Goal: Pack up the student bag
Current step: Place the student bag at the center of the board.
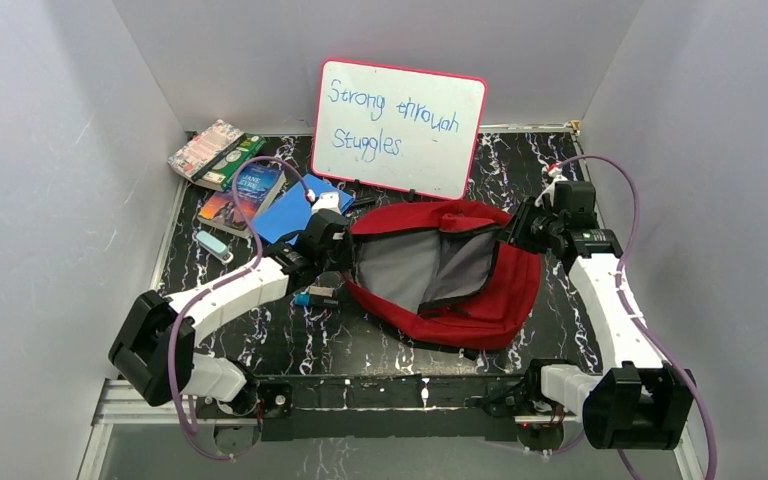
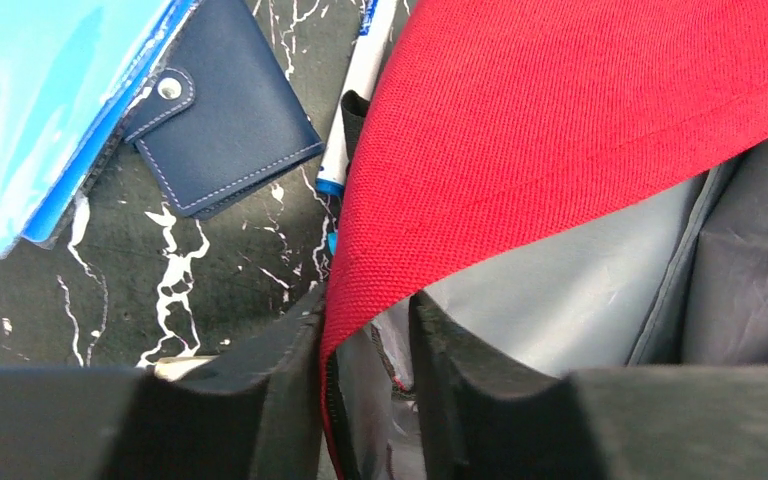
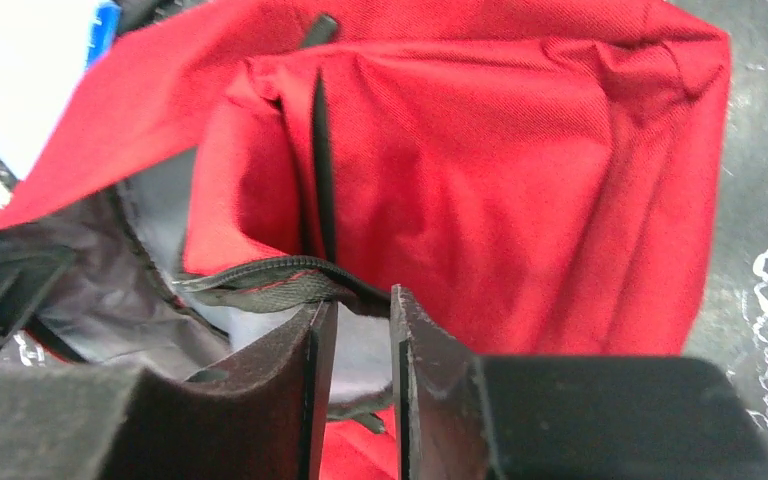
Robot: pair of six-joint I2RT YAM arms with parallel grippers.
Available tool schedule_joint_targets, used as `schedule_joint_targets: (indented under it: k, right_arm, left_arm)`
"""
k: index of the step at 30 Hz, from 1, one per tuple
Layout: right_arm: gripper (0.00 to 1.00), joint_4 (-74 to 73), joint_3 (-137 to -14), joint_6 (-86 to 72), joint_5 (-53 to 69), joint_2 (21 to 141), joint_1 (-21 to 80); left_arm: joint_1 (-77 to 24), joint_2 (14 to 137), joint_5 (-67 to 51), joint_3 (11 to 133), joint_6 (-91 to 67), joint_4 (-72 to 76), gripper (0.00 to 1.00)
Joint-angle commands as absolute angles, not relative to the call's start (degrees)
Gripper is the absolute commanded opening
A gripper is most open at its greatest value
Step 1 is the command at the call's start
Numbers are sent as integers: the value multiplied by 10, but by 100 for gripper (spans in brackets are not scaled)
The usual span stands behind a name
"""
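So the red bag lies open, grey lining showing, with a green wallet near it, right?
Not green: the wallet is navy blue, as the left wrist view shows. The red bag does lie open with grey lining showing.

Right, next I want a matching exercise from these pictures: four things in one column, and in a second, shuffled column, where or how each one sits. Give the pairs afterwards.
Column one
1. student bag
2. whiteboard
3. wallet
4. books

Column two
A. piled in the far left corner
B. standing upright at the back, with writing on it
C. lying open in the middle, grey lining showing
D. tucked against the blue folder

Pairs: 1-C, 2-B, 3-D, 4-A
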State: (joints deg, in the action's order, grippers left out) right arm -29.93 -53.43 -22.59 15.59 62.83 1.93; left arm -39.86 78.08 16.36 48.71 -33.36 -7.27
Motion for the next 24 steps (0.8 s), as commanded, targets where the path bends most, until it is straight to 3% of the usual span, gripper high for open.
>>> schedule_joint_targets:
  k: [1, 5, 13, 24]
  right_arm:
    - [38, -345, -531, -188, 103, 633, 18]
    - [50, -364, -567, -176, 74, 632, 18]
    - [58, -362, -652, -169, 111, 569, 18]
    - [66, -281, -662, -205, 173, 493, 18]
  left_arm:
    - [-396, 788, 145, 512, -327, -73, 38]
    - [-396, 798, 137, 543, -317, -90, 50]
    - [-394, 758, 125, 616, -265, -108, 63]
    - [-241, 771, 110, 707, -230, -149, 65]
